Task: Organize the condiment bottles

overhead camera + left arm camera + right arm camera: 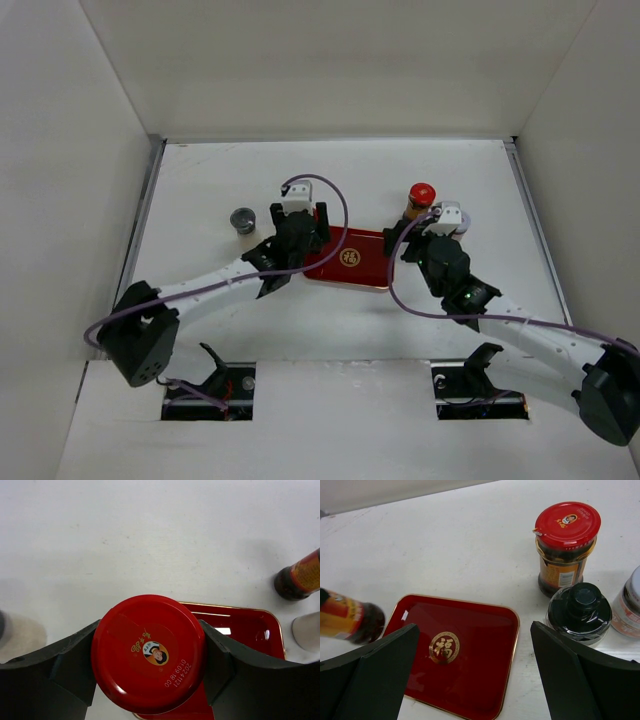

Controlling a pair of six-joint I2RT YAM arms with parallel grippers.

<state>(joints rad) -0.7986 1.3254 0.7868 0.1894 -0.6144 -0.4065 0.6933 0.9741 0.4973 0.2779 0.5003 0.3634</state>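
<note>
Left gripper [150, 652] clamps one red-capped glass jar [148, 660]; a second red-capped jar [567, 545] and one black-capped jar [580, 612] stand at one o'clock from the open right gripper [474, 630].

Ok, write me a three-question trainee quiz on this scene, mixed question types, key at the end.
1. True or false: the left gripper is shut on a red-capped jar.
2. The lone jar left of the red tray has which cap? A grey, B red, C black.
3. Fill in: the right gripper is ___.
Key: 1 true; 2 A; 3 open.
</note>
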